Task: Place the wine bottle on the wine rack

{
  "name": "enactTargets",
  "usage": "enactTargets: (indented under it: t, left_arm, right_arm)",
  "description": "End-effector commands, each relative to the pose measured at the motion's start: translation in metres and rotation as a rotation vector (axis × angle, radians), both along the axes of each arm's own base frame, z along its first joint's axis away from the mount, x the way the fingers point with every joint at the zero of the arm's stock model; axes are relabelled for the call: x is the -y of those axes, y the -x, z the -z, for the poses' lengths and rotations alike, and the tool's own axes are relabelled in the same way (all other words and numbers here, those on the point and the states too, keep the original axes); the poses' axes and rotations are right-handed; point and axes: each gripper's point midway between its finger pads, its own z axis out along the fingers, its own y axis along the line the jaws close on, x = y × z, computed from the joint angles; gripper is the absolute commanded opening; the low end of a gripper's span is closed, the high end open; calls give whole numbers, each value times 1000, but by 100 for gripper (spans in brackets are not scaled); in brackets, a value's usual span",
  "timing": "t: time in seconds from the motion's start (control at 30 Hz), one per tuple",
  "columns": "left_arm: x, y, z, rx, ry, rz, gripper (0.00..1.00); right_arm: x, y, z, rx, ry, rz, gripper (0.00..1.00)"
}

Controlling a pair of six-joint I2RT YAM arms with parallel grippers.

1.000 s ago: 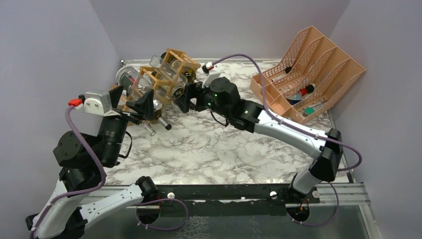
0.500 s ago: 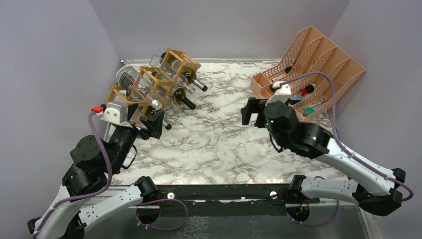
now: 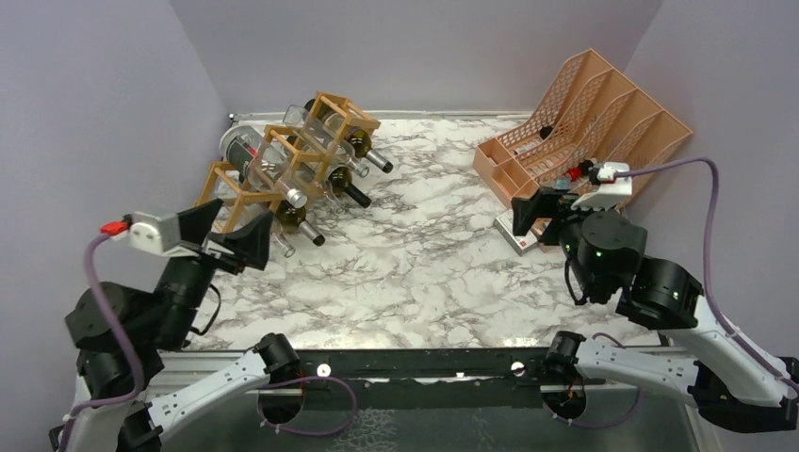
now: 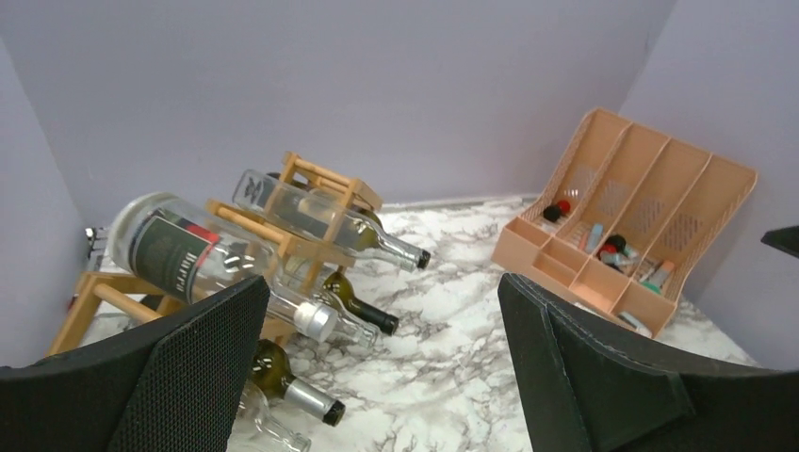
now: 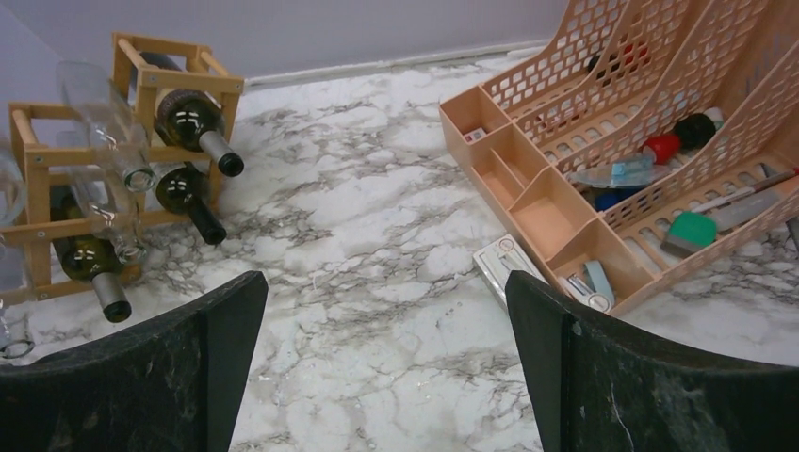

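Observation:
The tan wooden wine rack (image 3: 287, 141) stands at the far left of the marble table, with several bottles lying in its cells. A large clear bottle with a dark label (image 3: 245, 149) lies in an upper cell, and green bottles (image 3: 344, 186) point their necks right. The rack also shows in the left wrist view (image 4: 273, 235) and in the right wrist view (image 5: 179, 47). My left gripper (image 3: 236, 231) is open and empty, near and left of the rack. My right gripper (image 3: 537, 209) is open and empty at the right, far from the rack.
A salmon-orange perforated file organiser (image 3: 584, 132) with pens and small items stands at the back right; it shows in the right wrist view too (image 5: 641, 141). A flat white box (image 3: 516, 231) lies on the table by its front corner, just under my right gripper.
My right arm has pulled away from the rack, back to the right near side. My left arm has drawn back and down from the rack. Both grippers are empty.

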Motion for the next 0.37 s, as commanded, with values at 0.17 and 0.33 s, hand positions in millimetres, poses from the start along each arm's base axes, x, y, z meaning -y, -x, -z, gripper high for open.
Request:
enactTargets:
  t: [0.17, 0.33]
  left_arm:
    - [-49, 22, -38, 102, 42, -83, 99]
    - [-48, 19, -36, 94, 32, -92, 99]
  right_arm:
    - [26, 6, -48, 131, -31, 25, 100]
    - [22, 5, -46, 129, -26, 18, 100]
